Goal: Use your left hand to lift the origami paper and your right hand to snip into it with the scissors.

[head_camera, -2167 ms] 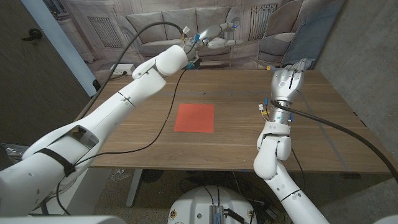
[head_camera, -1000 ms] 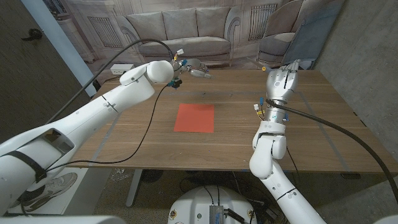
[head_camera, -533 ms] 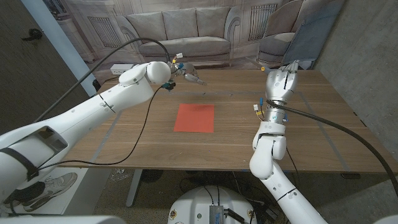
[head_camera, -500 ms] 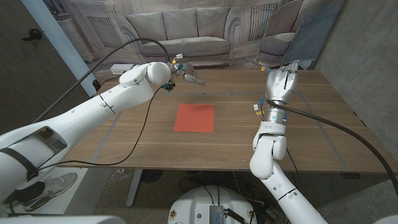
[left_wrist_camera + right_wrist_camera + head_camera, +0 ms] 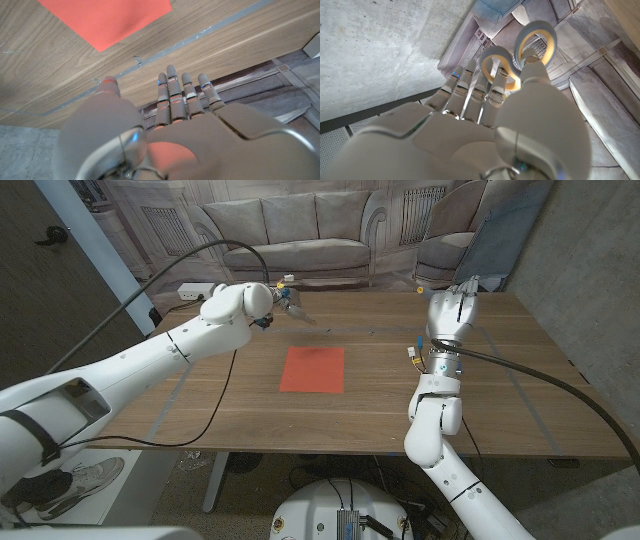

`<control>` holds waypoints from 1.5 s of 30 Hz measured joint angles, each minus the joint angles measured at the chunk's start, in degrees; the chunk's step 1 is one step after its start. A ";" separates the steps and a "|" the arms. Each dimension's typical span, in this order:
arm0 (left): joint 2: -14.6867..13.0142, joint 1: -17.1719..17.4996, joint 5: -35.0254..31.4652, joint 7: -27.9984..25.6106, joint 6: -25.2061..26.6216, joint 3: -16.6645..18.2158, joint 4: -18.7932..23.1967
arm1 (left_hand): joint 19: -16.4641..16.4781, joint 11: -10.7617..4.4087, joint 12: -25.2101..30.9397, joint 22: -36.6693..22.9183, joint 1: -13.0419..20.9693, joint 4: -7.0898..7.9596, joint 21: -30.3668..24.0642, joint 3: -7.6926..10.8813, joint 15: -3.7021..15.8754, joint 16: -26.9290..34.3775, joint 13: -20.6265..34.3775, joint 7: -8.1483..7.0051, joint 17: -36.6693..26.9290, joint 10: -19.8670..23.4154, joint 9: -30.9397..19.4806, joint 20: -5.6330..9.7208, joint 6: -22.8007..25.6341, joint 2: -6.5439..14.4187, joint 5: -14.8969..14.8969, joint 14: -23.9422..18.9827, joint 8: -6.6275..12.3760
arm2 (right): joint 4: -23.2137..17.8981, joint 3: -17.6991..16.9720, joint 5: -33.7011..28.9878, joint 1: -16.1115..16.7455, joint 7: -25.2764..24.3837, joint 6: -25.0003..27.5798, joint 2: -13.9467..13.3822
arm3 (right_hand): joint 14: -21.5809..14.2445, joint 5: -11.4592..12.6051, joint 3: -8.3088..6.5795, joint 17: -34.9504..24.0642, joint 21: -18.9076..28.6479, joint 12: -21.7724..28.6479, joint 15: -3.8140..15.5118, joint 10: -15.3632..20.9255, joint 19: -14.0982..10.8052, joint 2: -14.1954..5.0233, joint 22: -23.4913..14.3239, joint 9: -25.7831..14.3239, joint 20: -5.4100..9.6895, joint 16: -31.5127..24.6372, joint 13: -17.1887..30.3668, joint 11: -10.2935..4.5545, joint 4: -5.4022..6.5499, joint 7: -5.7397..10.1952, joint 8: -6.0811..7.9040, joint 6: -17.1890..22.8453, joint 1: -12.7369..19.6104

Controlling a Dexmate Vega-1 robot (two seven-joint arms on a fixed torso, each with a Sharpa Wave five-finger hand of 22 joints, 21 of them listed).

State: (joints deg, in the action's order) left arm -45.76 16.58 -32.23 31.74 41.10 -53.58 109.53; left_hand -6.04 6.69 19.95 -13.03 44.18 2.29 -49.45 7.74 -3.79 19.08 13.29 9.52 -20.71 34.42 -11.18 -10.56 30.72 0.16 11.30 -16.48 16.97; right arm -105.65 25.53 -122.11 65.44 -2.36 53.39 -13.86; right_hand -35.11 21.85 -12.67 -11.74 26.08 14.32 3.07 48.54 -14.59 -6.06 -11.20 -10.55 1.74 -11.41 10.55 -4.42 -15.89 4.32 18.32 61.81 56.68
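- Red paper [image 5: 312, 369] lies flat on the table [image 5: 500, 400], no writing on it.
- Left hand [image 5: 288, 301] hovers above, fingers [image 5: 172, 95] straight, holding nothing.
- Right hand [image 5: 452, 308] holds scissors [image 5: 520, 52] through the handle rings.

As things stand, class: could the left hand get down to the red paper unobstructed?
Probably yes. The left hand hovers open above the table just beyond the paper, which lies flat with bare wood around it; the right hand stands well aside.

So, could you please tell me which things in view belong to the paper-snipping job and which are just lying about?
Belonging to the job:
- flat red square origami paper, on the wooden table
- scissors with pale yellow ring handles, in the right hand
- left hand, holding nothing

Just lying about:
- white power strip at the table's far left corner
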 measured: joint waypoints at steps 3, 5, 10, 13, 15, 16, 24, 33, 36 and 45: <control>0.21 -0.99 -3.75 2.22 0.40 -2.08 -0.68 | 0.00 -0.29 0.00 0.07 0.26 -0.10 0.00 -0.05 0.00 0.00 0.00 -0.20 0.00 0.29 -0.10 0.00 0.41 -0.24 0.00 0.00 0.00 | -0.03 0.35 0.96 -0.09 -0.44 0.07 -0.33 | 0.00 0.00 0.00 0.00 0.00 0.00 0.00 0.00 0.00 0.00 0.00 0.00 0.00 0.00 0.00 0.00 0.00 0.00 0.00 0.00 0.00; 0.29 -1.23 -5.46 3.01 0.54 -2.75 -0.91 | 0.00 -0.56 0.00 0.25 0.57 -0.75 0.00 -0.05 0.00 0.00 0.07 -0.20 0.15 0.55 -0.17 0.00 0.41 -0.53 0.00 0.00 0.00 | -0.03 0.53 1.38 -0.14 -0.68 0.25 -0.47 | 0.00 0.00 0.00 0.00 0.00 0.00 0.00 0.00 0.00 0.02 0.00 0.01 0.00 0.00 0.00 0.00 0.00 0.00 -0.01 0.00 0.02; 0.84 -1.35 -9.92 5.17 0.63 -4.03 -1.58 | 0.00 -0.86 0.00 0.26 1.75 -1.19 0.00 -0.06 0.31 0.00 0.17 0.00 0.26 0.86 -0.17 0.00 0.82 -1.11 0.00 -0.31 0.00 | 0.15 1.01 2.57 -0.33 -1.52 0.92 -0.70 | 0.00 -0.01 0.00 0.00 0.00 -0.40 0.00 0.00 0.00 0.16 0.00 0.02 0.00 0.00 0.00 -0.01 0.00 0.00 -0.02 -0.01 0.16; 1.18 -1.34 -11.72 6.32 0.57 -4.37 -2.05 | 0.22 -0.91 0.00 0.26 1.78 -1.68 -0.05 -0.07 0.31 0.23 0.17 0.00 0.26 0.91 -0.17 0.23 0.82 -1.13 0.00 -0.31 0.00 | 0.26 1.25 3.30 -0.39 -1.94 1.25 -0.83 | 0.00 -0.01 -0.24 0.00 0.00 -0.44 0.00 0.00 0.00 0.16 0.00 0.02 0.00 0.00 0.00 -0.01 -0.24 0.00 -0.03 -0.01 0.16; 1.45 -1.01 -13.28 6.97 0.25 -4.79 -2.43 | 0.43 -1.15 0.00 0.26 2.67 -1.67 -0.41 -0.06 0.32 0.23 0.17 0.00 0.47 1.16 -0.17 0.02 0.82 -1.26 0.00 -0.32 0.00 | 0.28 1.38 3.51 -0.44 -2.08 1.33 -0.90 | -0.14 -0.02 -0.24 0.00 0.00 -0.44 0.14 0.00 0.00 0.16 0.00 0.02 0.00 0.00 0.00 -0.01 -0.24 0.00 -0.06 -0.01 0.16; 1.62 -0.72 -14.60 7.32 0.06 -4.95 -2.62 | 0.46 -1.15 0.00 0.41 2.68 -1.93 -0.44 -0.12 0.53 0.23 0.17 0.00 0.53 1.16 -0.17 -0.01 0.82 -1.27 0.00 -0.53 0.00 | 0.29 1.47 3.84 -0.46 -2.21 1.51 -0.98 | -0.26 -0.02 -0.24 0.00 0.00 -0.44 0.26 0.00 0.00 0.16 0.00 0.03 0.00 0.00 0.00 -0.01 -0.25 0.01 -0.09 -0.01 0.16; 2.74 1.47 -20.77 8.84 -1.16 -5.31 -4.20 | 0.72 -1.60 0.00 0.53 3.43 -2.23 -0.44 -0.13 0.95 0.23 0.45 0.00 0.53 1.16 -0.44 0.11 1.43 -2.02 0.42 -0.50 0.00 | 0.33 1.87 4.62 -0.50 -2.50 1.98 -1.33 | -0.25 -0.06 -0.24 0.00 -0.24 -0.45 0.25 0.26 0.00 0.36 0.00 0.05 0.00 0.00 -0.01 0.24 -0.24 -0.13 -0.29 0.13 0.36; 3.99 4.30 -23.45 8.99 -2.45 -3.19 -5.71 | 1.02 -2.17 -0.68 0.53 3.41 -2.23 -0.44 -0.13 1.25 0.22 0.70 -0.08 0.53 0.58 -0.26 0.41 0.25 -2.02 0.74 -0.19 -0.93 | 0.30 2.12 4.98 -0.47 -2.53 2.08 -1.66 | -0.24 -0.12 -0.25 0.00 -0.23 -0.66 0.24 0.26 -0.01 0.29 0.00 0.04 0.01 0.00 -0.01 0.25 -0.25 -0.14 -0.31 0.13 0.29; 4.41 5.13 -23.65 8.05 -3.21 -2.42 -6.36 | 1.02 -1.99 -0.91 0.80 3.40 -2.22 -0.44 -0.13 1.35 0.22 0.70 -0.21 0.52 -0.11 -0.26 0.41 -0.07 -2.01 0.88 -0.09 -1.37 | 0.23 2.28 5.10 -0.43 -2.54 2.10 -1.75 | -0.24 -0.13 -0.48 0.00 -0.23 -0.66 0.24 0.26 -0.01 0.28 0.00 0.03 0.01 0.00 -0.01 0.24 -0.48 -0.33 -0.42 0.33 0.28; 5.88 6.48 -24.40 7.03 -4.18 -1.61 -8.62 | 0.89 -1.99 -0.91 0.80 3.55 -2.22 -0.44 -0.13 1.47 0.22 0.70 -0.28 0.52 -0.11 -0.27 0.54 -0.15 -1.83 0.88 0.03 -1.37 | 0.06 2.54 5.38 -0.28 -2.53 2.15 -1.92 | -0.24 -0.16 -0.48 0.00 -0.22 -0.90 0.24 0.27 -0.01 0.22 0.00 0.02 0.01 0.19 -0.01 0.24 -0.48 -0.33 -0.46 0.33 0.22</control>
State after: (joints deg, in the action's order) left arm -39.87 23.06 -56.63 38.77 36.92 -55.19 100.91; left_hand -5.15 4.69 19.04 -12.23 47.72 0.06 -49.90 7.61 -2.33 19.31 13.99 9.24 -20.19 34.31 -11.45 -10.02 30.57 -1.67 12.18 -16.45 15.59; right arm -105.58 28.07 -116.73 65.16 -4.90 55.55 -15.79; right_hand -35.35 21.69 -13.15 -11.74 25.86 13.42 3.31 48.80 -14.60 -5.85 -11.21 -10.53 1.74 -11.22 10.54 -4.19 -16.37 3.99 17.85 62.14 56.90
